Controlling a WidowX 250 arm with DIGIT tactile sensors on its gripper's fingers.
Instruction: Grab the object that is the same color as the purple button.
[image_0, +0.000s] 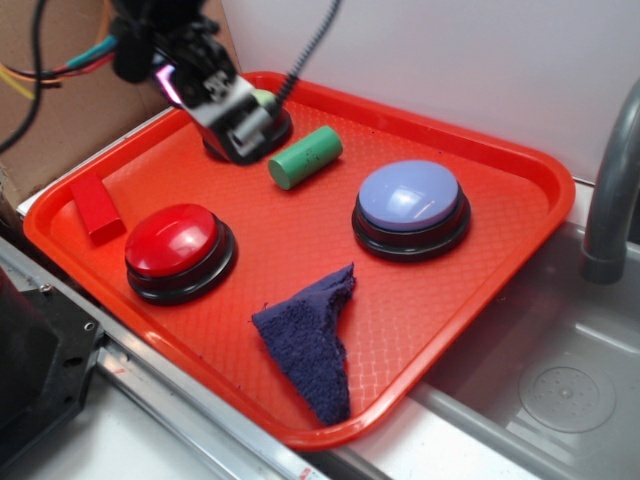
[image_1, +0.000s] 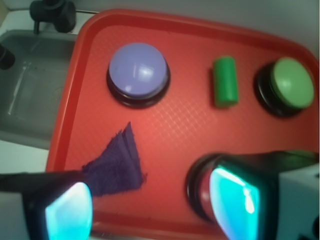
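The dark purple-blue rag (image_0: 310, 340) lies flat near the front edge of the red tray (image_0: 480, 260); the wrist view shows the rag (image_1: 117, 167) just past my left fingertip. The purple button (image_0: 410, 200) with its lavender dome stands at the tray's right middle, and the purple button (image_1: 137, 70) sits upper left in the wrist view. My gripper (image_0: 243, 135) hovers over the tray's front, between the red button and the rag. In the wrist view the gripper (image_1: 150, 207) is open, nothing between its glowing cyan pads (image_1: 67, 212).
A red button (image_0: 175, 245) stands at the tray's left front, a green button (image_1: 290, 82) at the back left, a green cylinder (image_0: 305, 157) beside it, a red block (image_0: 97, 208) at far left. A sink (image_0: 560, 380) with a faucet (image_0: 610, 200) lies right.
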